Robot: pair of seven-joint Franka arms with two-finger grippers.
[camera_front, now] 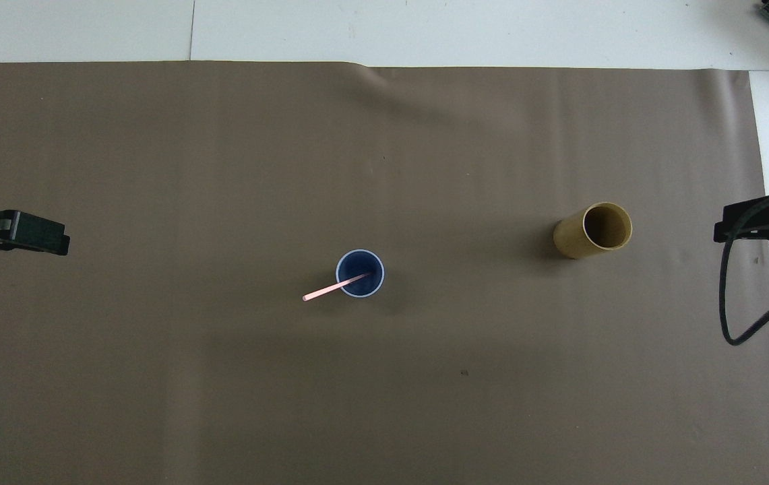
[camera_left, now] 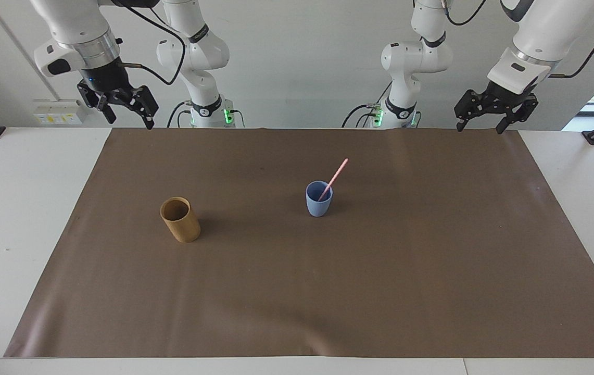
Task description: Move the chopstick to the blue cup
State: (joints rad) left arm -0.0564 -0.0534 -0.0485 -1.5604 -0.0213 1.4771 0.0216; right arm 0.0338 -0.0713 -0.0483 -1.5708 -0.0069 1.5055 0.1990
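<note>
The blue cup stands upright near the middle of the brown mat. The pale pink chopstick stands in it, its lower end inside and its top leaning over the rim toward the left arm's end. In the overhead view the chopstick sticks out of the blue cup the same way. My right gripper hangs open and empty, raised over the mat's right side, and shows in the overhead view. My left gripper hangs open and empty over the mat's left side, and shows in the overhead view.
A taller tan-brown cylindrical cup stands empty on the mat toward the right arm's end, also in the overhead view. The brown mat covers most of the white table.
</note>
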